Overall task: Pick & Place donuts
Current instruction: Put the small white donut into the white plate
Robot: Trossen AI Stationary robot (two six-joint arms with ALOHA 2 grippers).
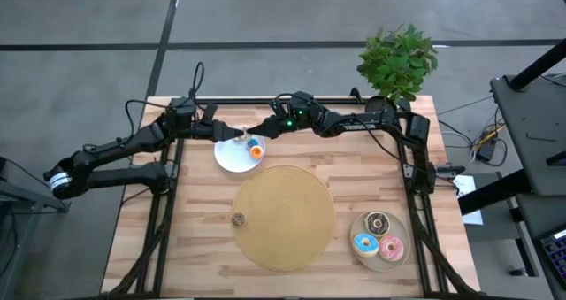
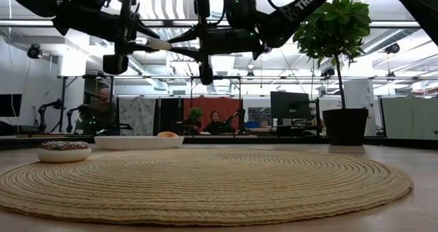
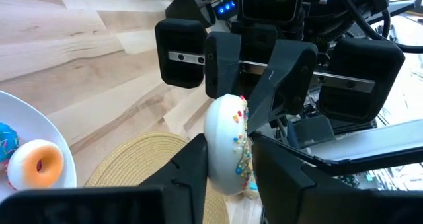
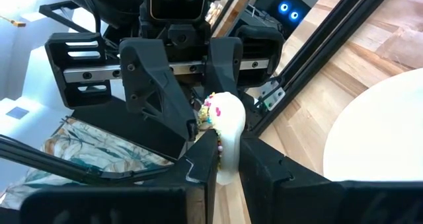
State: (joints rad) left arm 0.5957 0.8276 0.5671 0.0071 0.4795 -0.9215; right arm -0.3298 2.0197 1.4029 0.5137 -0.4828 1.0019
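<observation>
Both arms meet above table's far edge, over white plate (image 1: 232,157); right gripper (image 4: 225,159) clamps white sprinkled donut (image 4: 223,126), left gripper (image 3: 228,159) straddles it, not visibly tight; looks light, rigid, slick; grip across ring

A big round woven mat (image 1: 283,216) lies on the wooden table (image 1: 195,220), with a white plate (image 1: 232,157) behind it and a green plant (image 1: 398,61) at the back corner.

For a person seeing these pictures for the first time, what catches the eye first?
Above the table's far side, the left gripper and right gripper meet around one white-iced sprinkled donut, the right one gripping it. Below them a white round plate holds an orange ring, and three iced donuts fill the beige plate at the near right corner.
</observation>
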